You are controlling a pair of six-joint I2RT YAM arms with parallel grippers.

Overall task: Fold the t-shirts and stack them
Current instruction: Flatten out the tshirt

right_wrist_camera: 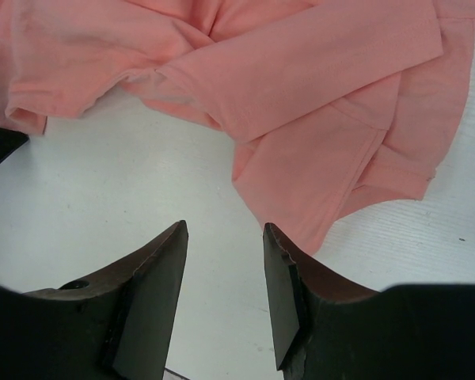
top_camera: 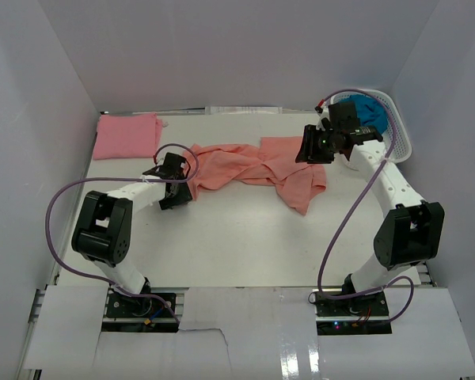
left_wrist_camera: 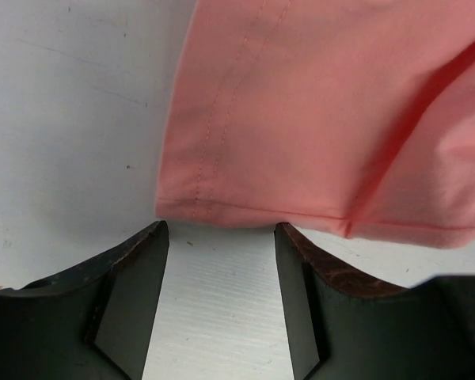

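The salmon-orange t-shirt point(top_camera: 253, 168) lies crumpled and stretched out across the middle of the white surface point(top_camera: 222, 245), running from just beside the left arm's tip over to the right, where a loose flap trails toward the near side. It is unfolded, with twisted folds and overlapping layers along its length. The pink t-shirt point(top_camera: 127, 136) rests folded flat in the far left corner, well apart from the salmon one. The teal-blue t-shirt point(top_camera: 370, 111) sits bunched inside the white lattice basket point(top_camera: 402, 138) in the far right corner.

The left tool point(top_camera: 176, 184) is low at the shirt's left end. In its wrist view the stitched hem lies just beyond the fingertips, nearly touching the right one; the jaws stand moderately apart, with only bare surface between them and no cloth gripped.

The right tool point(top_camera: 313, 148) hangs above the shirt's right part, close to the basket. Its wrist view looks down on the layered folds and a corner of cloth near the right finger; the jaws stand apart at a middling width and hold nothing.
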